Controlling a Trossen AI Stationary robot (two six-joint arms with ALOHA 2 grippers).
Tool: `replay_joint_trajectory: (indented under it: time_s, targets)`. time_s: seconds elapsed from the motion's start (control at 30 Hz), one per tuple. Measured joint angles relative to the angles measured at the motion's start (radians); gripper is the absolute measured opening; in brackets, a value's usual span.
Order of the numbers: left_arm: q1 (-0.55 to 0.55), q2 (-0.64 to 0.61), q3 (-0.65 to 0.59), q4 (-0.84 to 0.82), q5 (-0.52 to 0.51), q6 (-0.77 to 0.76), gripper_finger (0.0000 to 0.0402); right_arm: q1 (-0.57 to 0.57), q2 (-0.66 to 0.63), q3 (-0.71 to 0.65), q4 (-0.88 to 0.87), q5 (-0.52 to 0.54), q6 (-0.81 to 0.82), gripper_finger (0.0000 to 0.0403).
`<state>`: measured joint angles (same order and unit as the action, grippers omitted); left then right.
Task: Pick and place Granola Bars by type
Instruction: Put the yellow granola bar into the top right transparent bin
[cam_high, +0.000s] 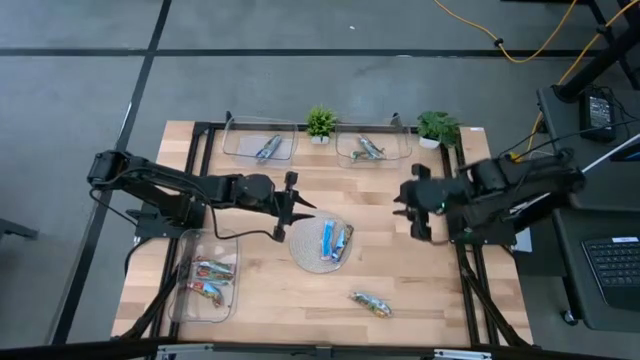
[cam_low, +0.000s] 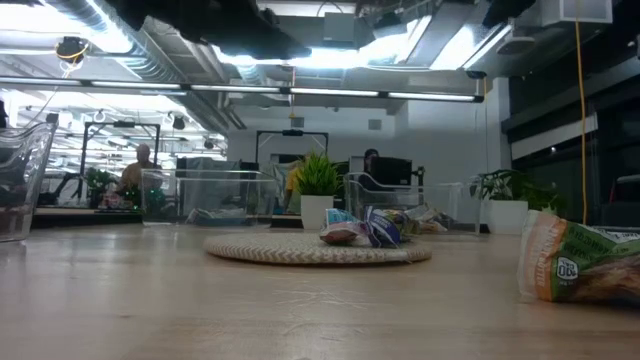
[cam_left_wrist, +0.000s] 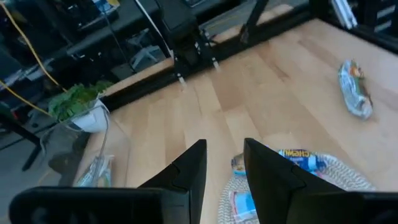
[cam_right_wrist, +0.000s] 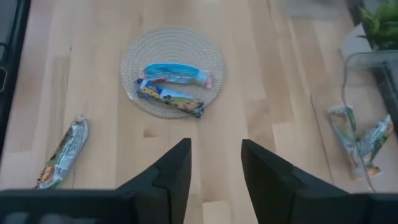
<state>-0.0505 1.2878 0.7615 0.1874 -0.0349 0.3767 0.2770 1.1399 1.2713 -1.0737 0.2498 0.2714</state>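
Nearest my edge of the table I have one green-wrapped granola bar (cam_high: 370, 303) lying loose on the bare wood, apart from everything else. To its left, along the table's left side, a clear tray (cam_high: 205, 277) holds some red, multicoloured bars (cam_high: 208, 281). Further in, at the middle, the round woven mat (cam_high: 320, 243) carries two blue bars (cam_high: 335, 239) side by side, one paler blue, one darker with yellow lettering. My left gripper (cam_high: 296, 208) hangs just over the mat's left rim, its fingers (cam_left_wrist: 186, 174) a narrow way apart with nothing between them; the wrist camera shows the blue bars right beyond the tips. My right gripper (cam_high: 408, 198) waits to the right of the mat, well clear of it, fingers (cam_right_wrist: 171, 168) likewise parted and empty, looking across at the mat and the loose green bar. At the far edge, two more clear trays sit with one small potted plant between them and another to the right: the left tray (cam_high: 260, 141) holds silvery blue bars (cam_high: 268, 148), the right tray (cam_high: 373, 146) greenish bars (cam_high: 368, 150).
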Motion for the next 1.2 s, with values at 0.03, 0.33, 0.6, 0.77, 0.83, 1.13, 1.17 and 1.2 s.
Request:
replay_joint_trajectory:
  time_s: [0.03,0.33,0.6,0.77,0.83,1.13,1.17,1.2]
  targets:
    - [0.0,-0.009,-0.001,0.003,0.001,-0.008,0.0099,0.029,0.008,0.0,0.0,0.02,0.016,0.0143]
    - [-0.001,-0.146,0.0,-0.004,0.047,-0.025,0.0098,0.242,0.123,0.0,0.026,0.171,0.169,0.0143]
    - [-0.009,-0.23,0.0,-0.036,0.133,-0.067,0.0098,0.337,0.256,0.0,0.136,0.151,0.188,0.0143]
    - [-0.026,-0.232,0.0,-0.04,0.133,-0.044,0.0098,0.357,0.327,0.0,0.23,0.068,0.15,0.0143]
    - [-0.029,-0.232,0.0,-0.041,0.133,-0.046,0.0097,0.359,0.352,0.0,0.25,0.039,0.147,0.0143]
    - [-0.047,-0.232,0.0,-0.041,0.12,-0.138,0.0098,0.354,0.471,0.0,0.255,0.012,0.306,0.0143]
    - [-0.047,-0.232,0.0,-0.042,0.117,-0.148,0.0099,0.354,0.485,0.0,0.255,0.004,0.324,0.0143]
    - [-0.047,-0.232,0.0,-0.042,0.117,-0.158,0.0099,0.354,0.5,0.0,0.255,-0.013,0.341,0.0143]
